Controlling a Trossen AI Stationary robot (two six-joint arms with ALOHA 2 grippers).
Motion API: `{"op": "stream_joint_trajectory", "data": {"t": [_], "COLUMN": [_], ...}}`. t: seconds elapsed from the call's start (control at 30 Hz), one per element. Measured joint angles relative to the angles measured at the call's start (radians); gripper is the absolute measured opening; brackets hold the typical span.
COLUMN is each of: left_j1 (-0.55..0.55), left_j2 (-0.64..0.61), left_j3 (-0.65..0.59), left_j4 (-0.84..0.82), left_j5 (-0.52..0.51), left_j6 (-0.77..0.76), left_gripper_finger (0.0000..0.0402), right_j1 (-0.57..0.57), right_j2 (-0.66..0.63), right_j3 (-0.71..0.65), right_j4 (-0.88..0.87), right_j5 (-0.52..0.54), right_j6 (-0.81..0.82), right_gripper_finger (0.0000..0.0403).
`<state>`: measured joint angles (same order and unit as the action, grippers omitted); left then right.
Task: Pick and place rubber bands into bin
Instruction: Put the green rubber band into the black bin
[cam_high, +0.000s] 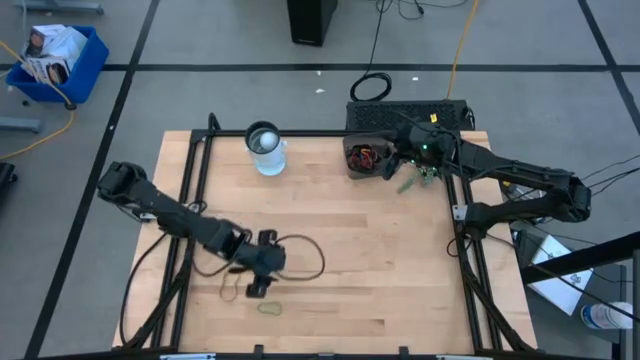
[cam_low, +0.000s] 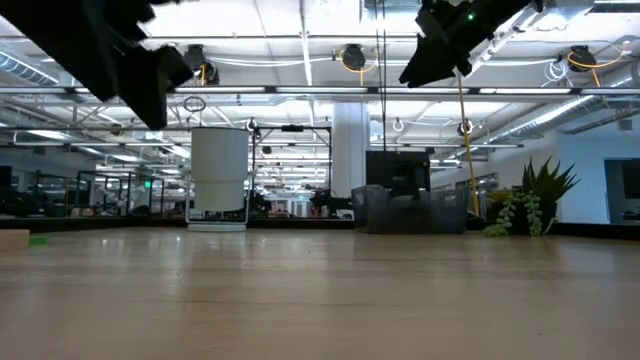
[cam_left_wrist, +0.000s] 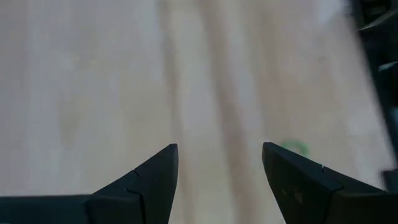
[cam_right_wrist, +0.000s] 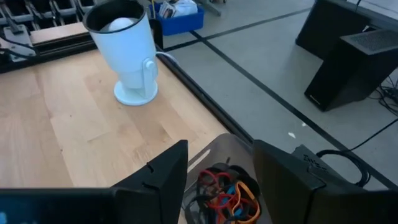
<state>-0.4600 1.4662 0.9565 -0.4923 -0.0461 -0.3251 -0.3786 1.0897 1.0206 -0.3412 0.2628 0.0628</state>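
A green rubber band (cam_high: 270, 308) lies flat on the wooden table near its front edge; the left wrist view shows this green rubber band (cam_left_wrist: 292, 147) just beyond one fingertip. My left gripper (cam_left_wrist: 219, 149) hovers open above the table a little behind it, seen from above as the left gripper (cam_high: 260, 284). The smoky bin (cam_high: 365, 157) stands at the far right and holds red, orange and blue rubber bands (cam_right_wrist: 225, 194). My right gripper (cam_right_wrist: 217, 149) is open above the bin, with nothing between its fingers.
A white cup (cam_high: 266, 148) stands at the table's far edge, left of the bin. A thin black cable loop (cam_high: 305, 255) lies beside my left arm. A small greenish thing (cam_high: 408, 184) lies on the table right of the bin. Bare wood (cam_high: 380, 260) spreads between the arms.
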Motion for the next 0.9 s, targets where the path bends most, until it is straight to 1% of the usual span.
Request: {"op": "stream_joint_trajectory", "data": {"t": [0.1,0.2,0.4,0.53,0.63,0.83,0.9], "left_j1": [-0.056,-0.097,-0.142,-0.169,-0.184,-0.184,-0.182], "left_j2": [0.027,0.087,0.242,0.279,0.282,0.305,0.318], "left_j3": [-0.023,-0.024,-0.017,-0.016,-0.016,-0.015,-0.012], "left_j4": [0.112,0.145,0.259,0.253,0.196,0.191,0.192], "left_j5": [-0.003,0.0,0.075,0.067,0.041,0.043,0.045], "left_j6": [0.005,0.001,-0.098,-0.115,-0.13,-0.16,-0.168], "left_gripper_finger": [0.0241,0.0241,0.0241,0.0241,0.0241,0.024,0.0231], "right_j1": [0.0,0.0,0.0,0.0,0.0,0.0,0.0], "right_j2": [0.003,0.003,0.003,0.003,0.003,0.003,0.003], "right_j3": [0.0,0.0,0.0,0.0,0.0,0.0,0.0], "right_j4": [-0.007,-0.009,-0.012,-0.016,-0.017,-0.033,-0.039], "right_j5": [0.001,0.001,0.001,0.001,0.001,0.001,0.001], "right_j6": [0.0,0.0,0.0,0.003,0.003,0.004,0.003], "right_gripper_finger": [0.0173,0.0173,0.0173,0.0173,0.0173,0.0173,0.0173]}}
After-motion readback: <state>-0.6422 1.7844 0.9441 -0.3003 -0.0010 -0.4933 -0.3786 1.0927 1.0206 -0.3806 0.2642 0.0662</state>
